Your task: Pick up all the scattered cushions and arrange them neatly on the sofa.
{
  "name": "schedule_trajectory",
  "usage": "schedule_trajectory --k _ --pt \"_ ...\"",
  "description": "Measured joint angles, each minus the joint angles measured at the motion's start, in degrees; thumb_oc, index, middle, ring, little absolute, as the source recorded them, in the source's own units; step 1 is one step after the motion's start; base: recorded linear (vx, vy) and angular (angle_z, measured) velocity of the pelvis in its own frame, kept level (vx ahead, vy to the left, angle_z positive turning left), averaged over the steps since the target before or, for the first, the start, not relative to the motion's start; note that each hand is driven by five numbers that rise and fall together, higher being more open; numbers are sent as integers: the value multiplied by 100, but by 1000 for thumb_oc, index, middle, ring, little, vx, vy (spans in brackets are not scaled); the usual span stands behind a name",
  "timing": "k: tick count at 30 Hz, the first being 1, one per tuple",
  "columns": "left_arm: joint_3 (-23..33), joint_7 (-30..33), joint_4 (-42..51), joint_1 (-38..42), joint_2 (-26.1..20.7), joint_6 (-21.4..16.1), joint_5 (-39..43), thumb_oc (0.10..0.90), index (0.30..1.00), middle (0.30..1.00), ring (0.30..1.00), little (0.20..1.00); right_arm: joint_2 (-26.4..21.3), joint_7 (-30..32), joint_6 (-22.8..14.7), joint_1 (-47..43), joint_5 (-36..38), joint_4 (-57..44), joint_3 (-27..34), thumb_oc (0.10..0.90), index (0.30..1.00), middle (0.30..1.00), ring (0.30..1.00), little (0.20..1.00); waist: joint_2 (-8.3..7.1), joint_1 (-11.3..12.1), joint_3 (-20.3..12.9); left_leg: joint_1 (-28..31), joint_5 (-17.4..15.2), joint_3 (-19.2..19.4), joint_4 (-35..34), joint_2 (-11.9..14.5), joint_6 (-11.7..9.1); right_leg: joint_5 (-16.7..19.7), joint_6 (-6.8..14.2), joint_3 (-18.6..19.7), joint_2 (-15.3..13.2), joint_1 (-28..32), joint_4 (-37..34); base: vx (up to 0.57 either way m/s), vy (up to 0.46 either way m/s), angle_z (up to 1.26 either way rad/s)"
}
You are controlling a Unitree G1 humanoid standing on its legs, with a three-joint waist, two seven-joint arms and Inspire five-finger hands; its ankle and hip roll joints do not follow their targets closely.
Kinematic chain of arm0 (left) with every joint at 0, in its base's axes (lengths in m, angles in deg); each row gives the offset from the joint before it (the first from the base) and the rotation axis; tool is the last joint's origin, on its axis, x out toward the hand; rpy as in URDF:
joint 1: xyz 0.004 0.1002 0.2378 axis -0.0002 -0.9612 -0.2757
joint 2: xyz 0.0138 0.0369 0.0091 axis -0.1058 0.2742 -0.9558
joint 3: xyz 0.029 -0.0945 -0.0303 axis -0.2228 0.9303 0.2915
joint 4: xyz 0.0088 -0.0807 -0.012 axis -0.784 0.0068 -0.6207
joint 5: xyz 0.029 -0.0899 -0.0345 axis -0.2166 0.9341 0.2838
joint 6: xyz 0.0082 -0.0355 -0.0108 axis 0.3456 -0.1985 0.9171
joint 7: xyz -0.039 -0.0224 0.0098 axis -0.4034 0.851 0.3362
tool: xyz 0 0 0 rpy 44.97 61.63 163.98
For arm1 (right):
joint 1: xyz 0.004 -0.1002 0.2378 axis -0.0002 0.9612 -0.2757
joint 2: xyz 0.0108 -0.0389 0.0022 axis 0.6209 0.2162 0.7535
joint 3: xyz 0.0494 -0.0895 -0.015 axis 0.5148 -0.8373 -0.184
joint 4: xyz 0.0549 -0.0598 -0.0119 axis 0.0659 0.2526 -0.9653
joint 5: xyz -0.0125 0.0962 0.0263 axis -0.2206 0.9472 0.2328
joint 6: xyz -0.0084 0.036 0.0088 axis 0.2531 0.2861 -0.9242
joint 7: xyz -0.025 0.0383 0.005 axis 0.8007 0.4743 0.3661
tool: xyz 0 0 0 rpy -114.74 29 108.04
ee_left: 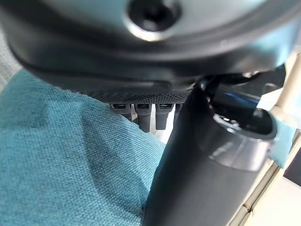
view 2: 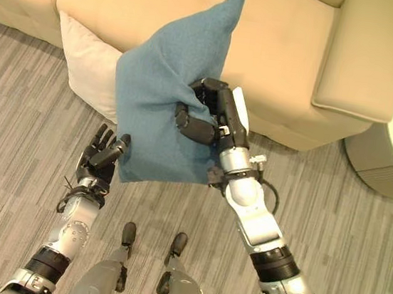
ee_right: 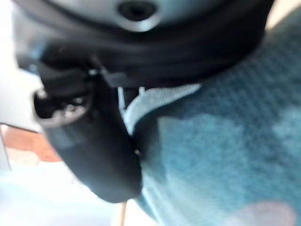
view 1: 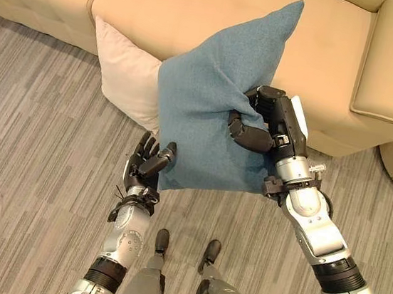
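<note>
Above the floor, right robot hand (view 1: 259, 130) grips creased blue cushion (view 1: 209, 98); left robot hand (view 1: 146, 161) open.

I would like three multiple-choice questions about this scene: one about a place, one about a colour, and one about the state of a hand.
1. Where is the cream cushion?
A. on the floor, leaning against the sofa front
B. lying on the sofa seat
C. in the left hand

2. What colour is the cushion held up by the robot?
A. red
B. blue
C. green

3. How is the right hand?
A. open, away from any cushion
B. flat on the floor
C. shut on the blue cushion

Answers:
1 A: it stands on the floor against the sofa base.
2 B: the raised fabric is blue.
3 C: its fingers pinch the cushion's edge, while the left hand touches the lower corner with straight fingers.
</note>
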Motion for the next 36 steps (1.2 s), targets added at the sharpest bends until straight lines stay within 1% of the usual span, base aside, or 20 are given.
schedule_trajectory --k 3,9,13,16,20,21,22,26,29,33,36 --pt "-86 45 -1 19 -57 -9 23 400 300 300 300 300 27 65 0 -3 0 0 41 400 300 300 300 300 0 -5 0 2 0 109 0 1 0 55 5 95 9 -12 -51 21 -9 -13" --pt "-85 96 -19 19 -216 -8 24 400 300 300 300 300 48 120 -1 -2 2 0 359 400 300 300 300 300 5 -26 -3 26 0 125 0 8 0 74 -10 128 18 -9 -51 32 -12 -3" --pt "-48 95 -20 15 -259 -4 14 400 300 300 300 300 55 78 0 7 6 0 365 400 300 300 300 300 18 -21 -4 82 0 131 0 11 0 75 -12 134 20 43 -52 31 -6 -1" --pt "-23 92 -21 4 -350 18 -72 400 300 300 300 300 55 31 0 9 5 1 364 400 300 300 300 300 46 -9 -13 135 0 130 0 12 0 75 -12 133 19 105 -52 43 -12 0" --pt "-25 87 -21 -31 -343 44 -193 400 300 300 300 300 55 -44 0 12 5 0 366 400 300 300 300 300 136 -3 -62 161 0 123 -1 6 -1 76 -11 132 15 134 -52 17 -4 0" --pt "-16 70 -20 -78 -344 48 -252 588 582 582 582 582 55 -86 0 12 4 0 360 400 300 300 300 300 169 -4 -81 163 0 123 -2 6 -1 77 -10 133 14 137 -52 30 -9 0" --pt "-15 58 -21 -104 -353 52 -299 800 900 900 900 900 50 -106 0 12 3 0 360 400 300 300 300 300 184 -4 -89 167 0 123 -1 7 -1 77 -10 133 14 140 -52 34 -12 0" --pt "-74 7 -23 -160 -435 194 -666 800 900 900 900 900 -14 -256 3 12 -3 0 353 400 300 300 300 300 226 0 -112 168 0 122 -1 10 -1 78 -10 132 19 142 -52 0 0 0" --pt "-158 -225 -23 -182 -518 308 -844 800 900 900 900 900 -68 -336 19 12 -14 0 349 400 300 300 300 300 226 -1 -113 169 0 122 -1 10 -1 78 -10 132 18 142 -52 0 0 0" --pt "-188 -578 -22 -181 -536 413 -1011 800 900 900 900 900 -292 -463 69 11 -27 1 247 400 300 300 300 300 228 0 -114 171 0 124 -1 6 0 78 -10 133 14 144 -53 0 0 0" --pt "-265 -678 -22 -181 -590 453 -1116 800 900 900 900 900 -368 -539 98 12 -28 1 108 400 300 300 300 300 238 -15 -119 172 0 129 -2 11 0 78 -10 136 18 142 -53 0 0 0"
